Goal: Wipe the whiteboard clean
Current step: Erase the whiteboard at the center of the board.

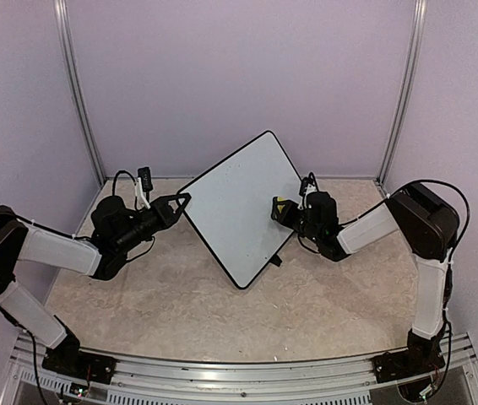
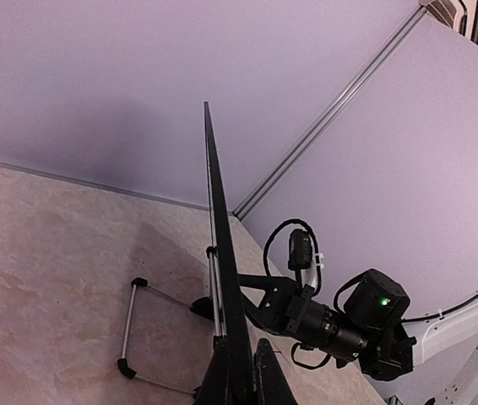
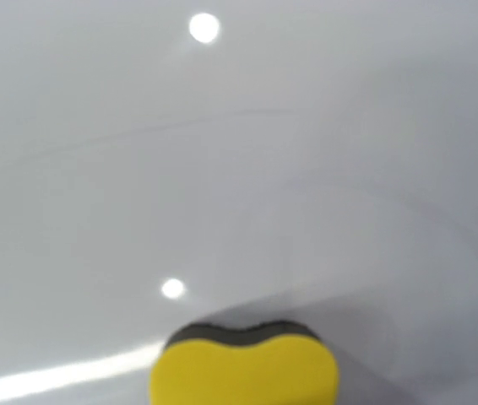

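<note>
The whiteboard (image 1: 239,207) stands on one corner near the middle of the table, tipped like a diamond. Its face shows only faint wipe streaks (image 3: 239,152). My left gripper (image 1: 184,201) is shut on the board's left edge. In the left wrist view the board (image 2: 220,253) appears edge-on, pinched between the two fingers of the left gripper (image 2: 241,363). My right gripper (image 1: 283,208) is shut on a yellow sponge (image 3: 243,371), and the sponge's dark pad rests against the board's face near its right side. The right fingers are hidden in the right wrist view.
The board's silver metal stand (image 2: 129,325) rests on the beige table behind it. The right arm (image 2: 340,325) reaches in on the board's face side. Lilac walls with metal corner posts (image 1: 78,93) enclose the table, and a metal rail (image 1: 239,371) runs along the near edge.
</note>
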You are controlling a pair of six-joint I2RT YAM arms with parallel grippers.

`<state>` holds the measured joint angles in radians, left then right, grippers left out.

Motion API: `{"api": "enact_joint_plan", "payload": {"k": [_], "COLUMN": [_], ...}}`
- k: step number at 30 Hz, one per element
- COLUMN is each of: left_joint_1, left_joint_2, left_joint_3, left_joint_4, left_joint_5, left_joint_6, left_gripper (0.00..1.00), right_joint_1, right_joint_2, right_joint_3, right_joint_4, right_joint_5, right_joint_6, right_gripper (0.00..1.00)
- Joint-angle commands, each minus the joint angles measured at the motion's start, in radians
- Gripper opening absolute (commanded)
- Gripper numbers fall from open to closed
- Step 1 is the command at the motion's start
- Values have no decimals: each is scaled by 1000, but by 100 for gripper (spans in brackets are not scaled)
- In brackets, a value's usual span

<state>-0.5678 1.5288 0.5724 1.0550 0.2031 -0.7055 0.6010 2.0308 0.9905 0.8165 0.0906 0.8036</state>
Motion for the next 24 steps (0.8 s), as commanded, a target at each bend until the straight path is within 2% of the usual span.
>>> {"api": "enact_joint_plan", "payload": {"k": [1, 6, 13, 24], "left_joint_1": [-32, -32, -33, -34], "left_joint_2": [-22, -20, -30, -36], "left_joint_3": [7, 7, 3, 2], "left_joint_4": [103, 104, 100, 100], "left_joint_5": [191, 191, 190, 190], "left_joint_6": [9, 8, 12, 12], "left_gripper": [0, 0, 0, 0], "right_joint_1": [91, 144, 154, -24], "right_joint_2": [13, 11, 9, -12], "right_joint_3": [7, 25, 31, -126], "right_joint_4": [20, 52, -5, -19], "right_joint_5": [-118, -142, -89, -74], "right_joint_6": [-18, -22, -9, 71], "right_gripper": [0, 0, 0, 0]}}
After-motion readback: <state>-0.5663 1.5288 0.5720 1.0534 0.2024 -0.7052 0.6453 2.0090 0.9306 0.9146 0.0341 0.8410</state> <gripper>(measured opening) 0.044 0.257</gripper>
